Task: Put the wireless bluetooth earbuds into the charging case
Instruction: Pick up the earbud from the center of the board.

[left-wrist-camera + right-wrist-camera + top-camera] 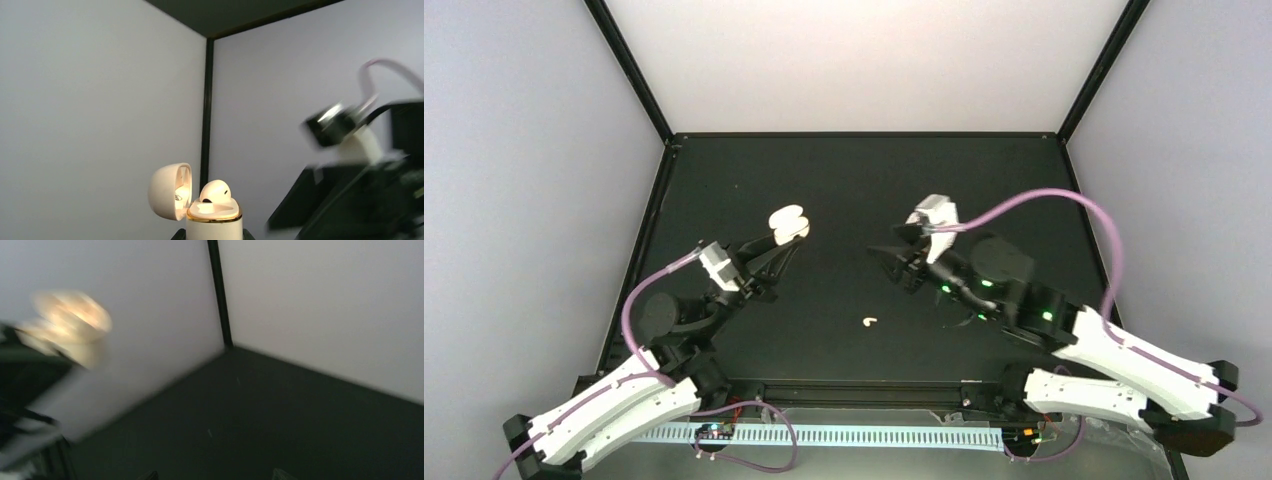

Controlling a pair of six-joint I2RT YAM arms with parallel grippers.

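Note:
My left gripper (776,243) is shut on the charging case (789,222) and holds it upright above the table. In the left wrist view the case (214,225) has its lid (167,190) swung open to the left. One earbud (216,191) sits in the far slot; the slot beside it looks empty. Only the gripper's fingertips (177,234) show, at the case's sides. Another earbud (869,321) lies on the black table between the arms. My right gripper (894,262) is open and empty, in the air to the right of the case. Its view is motion-blurred, with the case (70,320) at upper left.
The black table (844,180) is walled by pale panels with black corner posts (206,110). The right arm's wrist (350,140) shows blurred at the right of the left wrist view, close to the case.

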